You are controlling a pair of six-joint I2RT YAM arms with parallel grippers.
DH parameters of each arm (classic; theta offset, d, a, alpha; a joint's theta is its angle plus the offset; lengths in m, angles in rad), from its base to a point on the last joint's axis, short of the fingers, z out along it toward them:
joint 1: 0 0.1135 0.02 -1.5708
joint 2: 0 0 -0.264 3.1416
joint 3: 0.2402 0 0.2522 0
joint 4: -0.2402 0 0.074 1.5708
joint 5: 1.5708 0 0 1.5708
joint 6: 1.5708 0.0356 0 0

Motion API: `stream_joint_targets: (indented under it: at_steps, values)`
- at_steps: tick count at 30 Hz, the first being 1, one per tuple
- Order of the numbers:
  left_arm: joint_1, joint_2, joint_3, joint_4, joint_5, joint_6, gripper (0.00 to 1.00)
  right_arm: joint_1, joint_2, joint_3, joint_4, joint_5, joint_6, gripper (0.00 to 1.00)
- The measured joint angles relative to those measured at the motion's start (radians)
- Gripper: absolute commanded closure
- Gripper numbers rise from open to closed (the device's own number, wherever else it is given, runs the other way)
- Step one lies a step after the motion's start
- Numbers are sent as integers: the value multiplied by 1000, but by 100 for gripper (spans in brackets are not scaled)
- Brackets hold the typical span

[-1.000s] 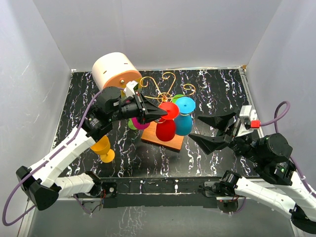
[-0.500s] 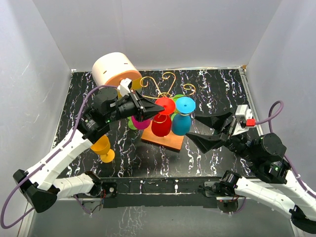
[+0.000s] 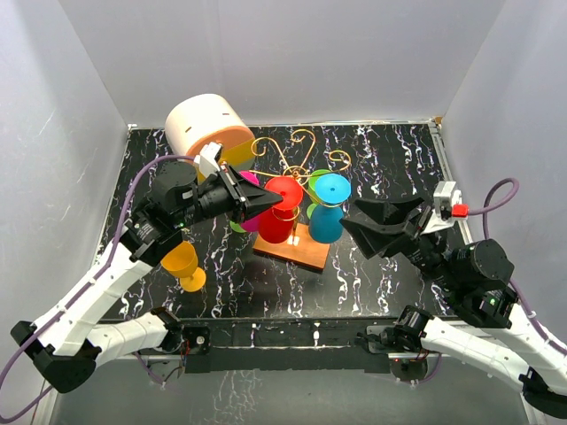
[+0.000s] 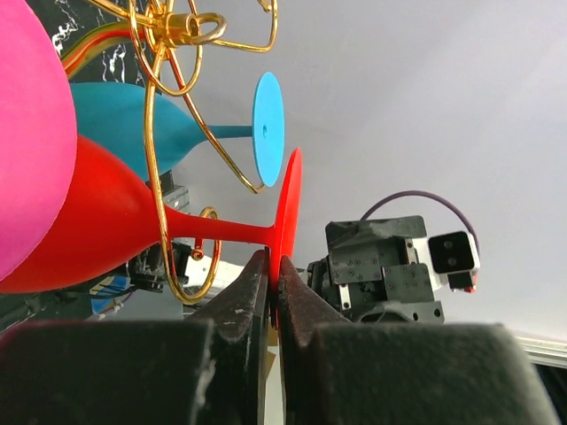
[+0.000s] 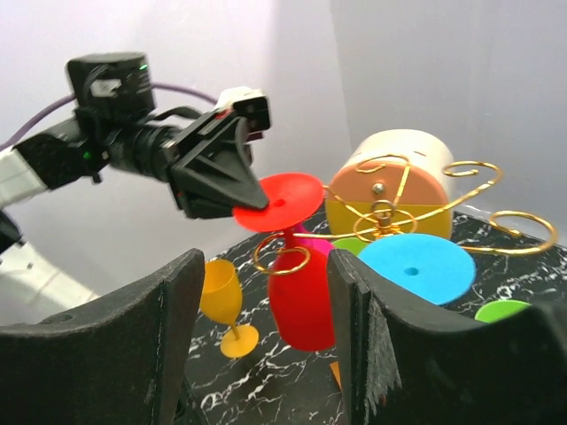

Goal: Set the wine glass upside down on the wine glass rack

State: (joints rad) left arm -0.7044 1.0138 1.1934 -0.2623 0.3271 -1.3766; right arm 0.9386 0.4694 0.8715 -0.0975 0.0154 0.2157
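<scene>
Under the closed left gripper [image 4: 273, 266], the red plastic wine glass [image 4: 106, 239] is pinched by its foot, stem through the gold wire rack [image 3: 306, 255].

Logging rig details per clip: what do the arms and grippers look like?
The left arm and right arm have white links and black joints. The left gripper and right gripper have black wedge-shaped fingers. A purple cable loops along each arm. A white camera with a red tab sits on the right wrist.

Cream drum box [image 3: 199, 119] — yellow goblet [image 3: 182, 261].
</scene>
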Motion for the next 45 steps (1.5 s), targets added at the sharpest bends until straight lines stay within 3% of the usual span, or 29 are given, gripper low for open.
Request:
stream_joint_targets:
  at_steps: [8,15,25,45]
  values:
    - [0,0,0,-1,43,11,100,0,-8,0,-19,240,76,44]
    - [0,-5,0,-13,65,16,100,0,-41,-2,-51,352,109,43]
    - [0,-49,0,-60,55,30,100,0,-41,-6,-56,387,124,42]
    - [0,48,13,-18,189,95,100,0,-43,-19,-59,413,127,41]
